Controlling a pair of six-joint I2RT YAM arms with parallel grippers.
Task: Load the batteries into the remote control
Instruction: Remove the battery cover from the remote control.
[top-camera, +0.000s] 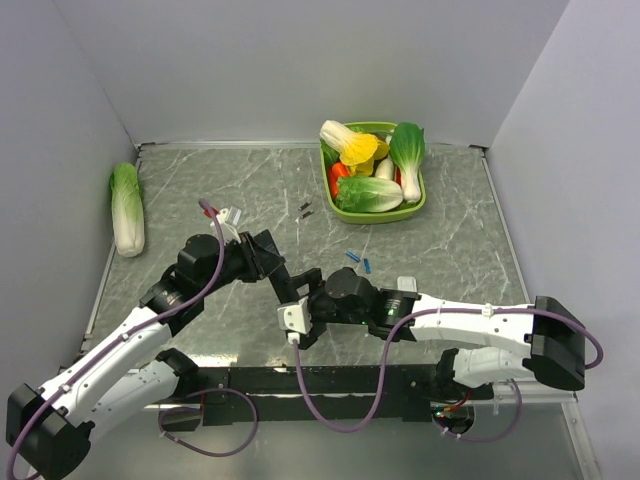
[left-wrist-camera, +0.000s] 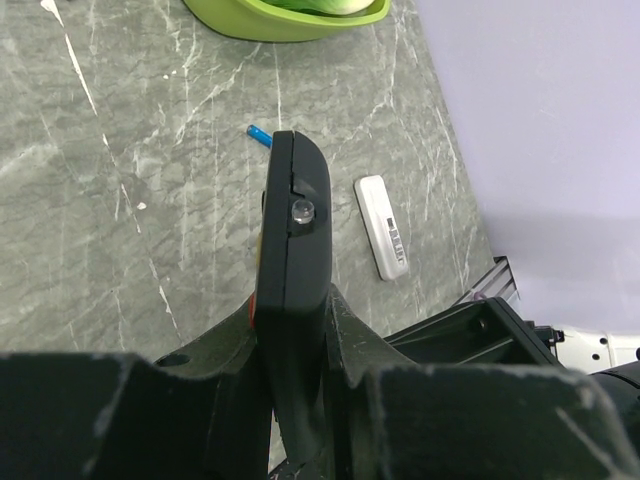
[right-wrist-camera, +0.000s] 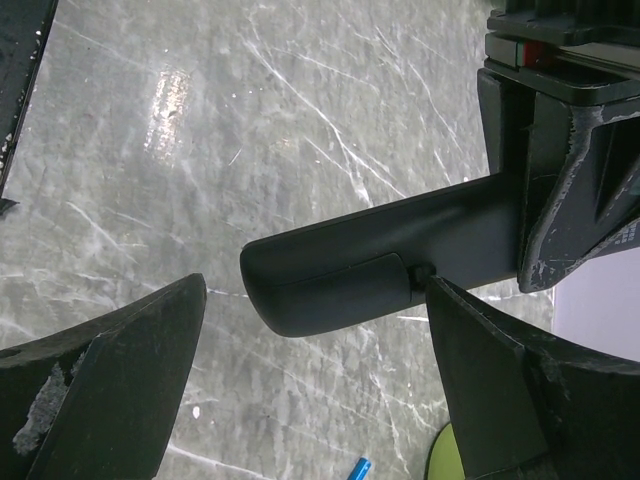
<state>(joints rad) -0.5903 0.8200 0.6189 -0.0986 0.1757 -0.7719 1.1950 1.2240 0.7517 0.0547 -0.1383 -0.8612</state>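
While the left end effector (left-wrist-camera: 292, 335) clamps the remote control (left-wrist-camera: 293, 225), the right end effector (right-wrist-camera: 310, 300) gapes wide around its free end; batteries (top-camera: 366, 265) lie beyond on the counter (top-camera: 450, 230); opening its back seems next.

Four batteries (top-camera: 352, 255), one black remote (left-wrist-camera: 295, 240), one white remote (left-wrist-camera: 381, 227)

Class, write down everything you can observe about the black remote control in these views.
The remote control is slim, matte black plastic with rounded ends. It is held off the table, turned on edge and clamped near one end by the left gripper. Its free end carries a small clear lens and a curved cover seam. A sliver of orange shows on one side. The open right gripper brackets that free end; whether it touches is unclear.
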